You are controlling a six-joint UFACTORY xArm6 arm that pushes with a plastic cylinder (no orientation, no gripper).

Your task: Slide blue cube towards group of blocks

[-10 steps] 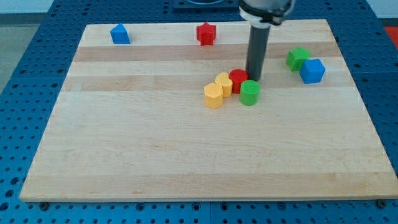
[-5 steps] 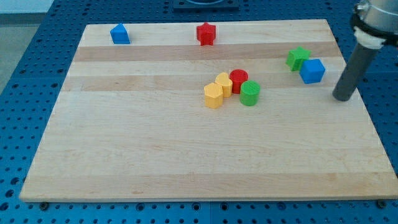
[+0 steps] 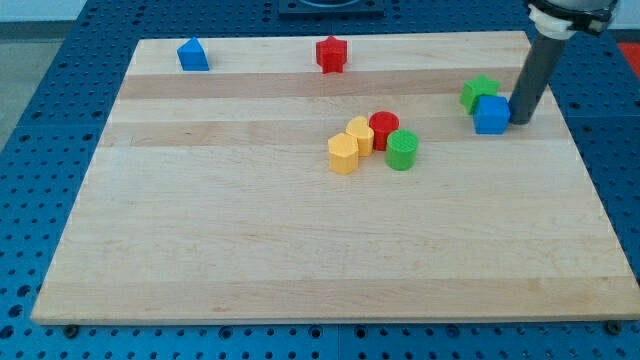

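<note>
1. The wooden board [image 3: 300,250] lies on a blue pegboard table [image 3: 40,150]; there are no bins, trays or other containers, so every block sits straight on the board.
2. A cluster of four blocks sits near the middle of the board: two yellow blocks [image 3: 343,153] [image 3: 360,134] on the view's left side of the cluster, touching each other, a red cylinder [image 3: 384,128] just behind them, and a green cylinder [image 3: 402,149] at the view's right end, touching the red cylinder.
3. The blue cube [image 3: 491,115] lies near the board's right edge in the upper part of the view, well apart from the cluster and to its right.
4. A green star-like block [image 3: 480,93] sits just behind the blue cube, toward the view's top-left of it, and the two appear to touch.
5. My tip [image 3: 520,122] is down at board level just at the blue cube's right side, touching it or all but touching it; the rod rises from there toward the view's top right. The rod is a plain pusher with nothing to open or close, and it holds nothing.
6. The cube therefore lies between my tip and the cluster.
7. Along the board's far edge stand a blue house-shaped block [image 3: 193,55] at the view's left and a red star-like block [image 3: 331,54] near the middle, both well apart from everything else.
</note>
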